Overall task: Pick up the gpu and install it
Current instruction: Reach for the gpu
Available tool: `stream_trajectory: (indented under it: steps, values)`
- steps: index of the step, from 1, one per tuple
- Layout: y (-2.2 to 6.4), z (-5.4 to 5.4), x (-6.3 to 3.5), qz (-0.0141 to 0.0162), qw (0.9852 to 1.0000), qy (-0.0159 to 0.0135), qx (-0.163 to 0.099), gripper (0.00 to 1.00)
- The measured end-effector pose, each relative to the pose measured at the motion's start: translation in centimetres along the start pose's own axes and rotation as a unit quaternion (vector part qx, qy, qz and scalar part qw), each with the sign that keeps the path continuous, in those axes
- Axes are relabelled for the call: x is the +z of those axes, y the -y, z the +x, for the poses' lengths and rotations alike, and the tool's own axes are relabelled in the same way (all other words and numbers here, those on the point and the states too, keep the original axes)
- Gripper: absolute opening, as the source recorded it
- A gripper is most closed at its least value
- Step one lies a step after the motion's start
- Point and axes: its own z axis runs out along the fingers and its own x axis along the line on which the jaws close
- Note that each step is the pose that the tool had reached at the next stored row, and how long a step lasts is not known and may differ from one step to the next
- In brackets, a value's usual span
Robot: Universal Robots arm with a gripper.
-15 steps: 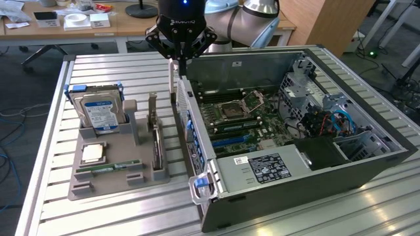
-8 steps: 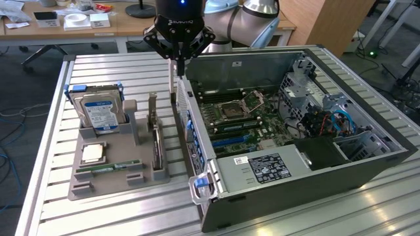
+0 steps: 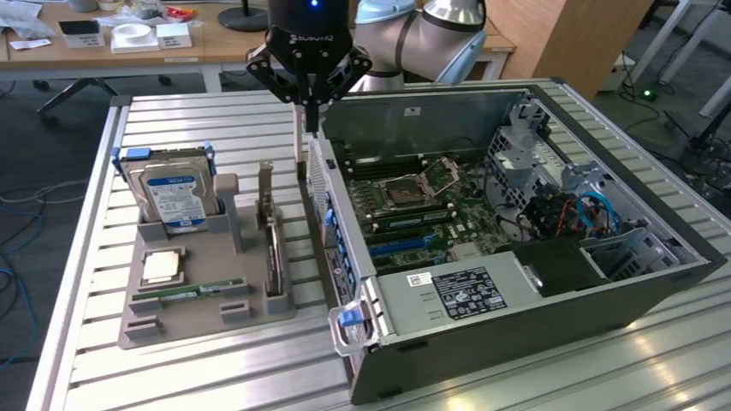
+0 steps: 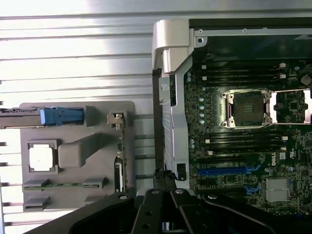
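Grey plastic tray (image 3: 188, 330) holds the thin dark gpu (image 3: 274, 257) upright.

A ribbed silver surface (image 3: 194, 120) carries a grey tray (image 3: 183, 330) with a dark gpu (image 3: 273, 257) and a silver hard drive (image 3: 171, 201) labelled blue and white, beside a dark grey computer case (image 3: 525, 325) with a green motherboard (image 3: 468, 218) and blue slots (image 3: 402, 245).

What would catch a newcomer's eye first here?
The open computer case, circuit board bare, takes the exterior view's right. On that view's left, a grey tray holds a hard drive and the graphics card on edge. The black hand hangs shut above the case's rim on the tray side.
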Motion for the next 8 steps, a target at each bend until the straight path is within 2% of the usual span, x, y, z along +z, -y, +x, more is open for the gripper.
stream_trajectory:
  steps: [8]
  values:
    - [0.03,0.38,-0.01,0.0,1.0,-0.0001,0.0,0.11]
